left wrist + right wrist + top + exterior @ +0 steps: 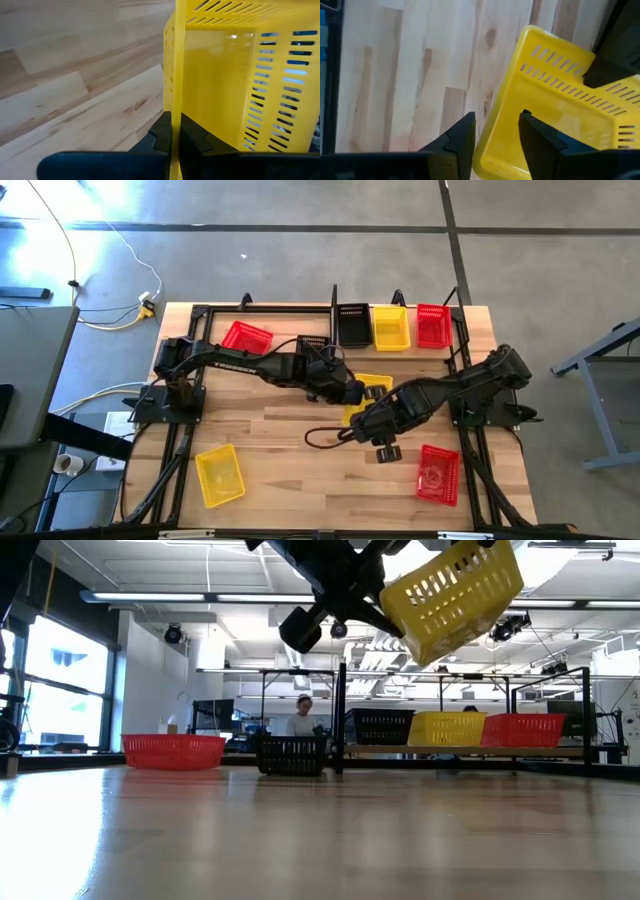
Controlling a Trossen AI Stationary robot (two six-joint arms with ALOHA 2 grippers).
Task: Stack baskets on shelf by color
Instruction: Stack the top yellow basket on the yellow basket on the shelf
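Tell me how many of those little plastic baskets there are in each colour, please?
Red plastic mesh baskets: 3, one on the shelf, one at the table's far left, one near right.
Yellow plastic mesh baskets: 3, one on the shelf, one near left, one held up mid-table.
Black plastic mesh baskets: 2, one on the shelf, one beside it.
Total: 8

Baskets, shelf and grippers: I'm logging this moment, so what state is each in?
Yellow basket: lifted, tilted.
Left gripper: shut on its wall.
Right gripper: open, straddling its rim.
Shelf: holds black, yellow, red baskets.
Red basket: on table.
Black basket: on table.
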